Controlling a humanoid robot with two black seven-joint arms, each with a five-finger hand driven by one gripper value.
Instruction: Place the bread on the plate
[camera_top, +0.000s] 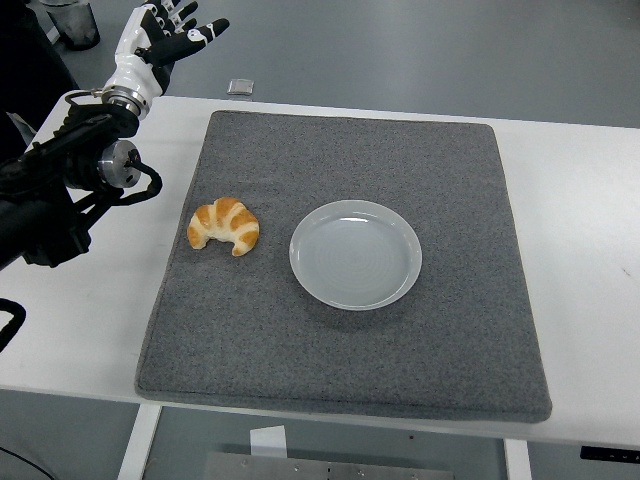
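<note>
White table (590, 260), near edge at bottom, pale legs below. Grey felt mat (350, 350) covering most of top. Grey-blue floor (420, 50) beyond. Small silver object (239, 86) on floor. Dark container (72, 22), top left.
</note>
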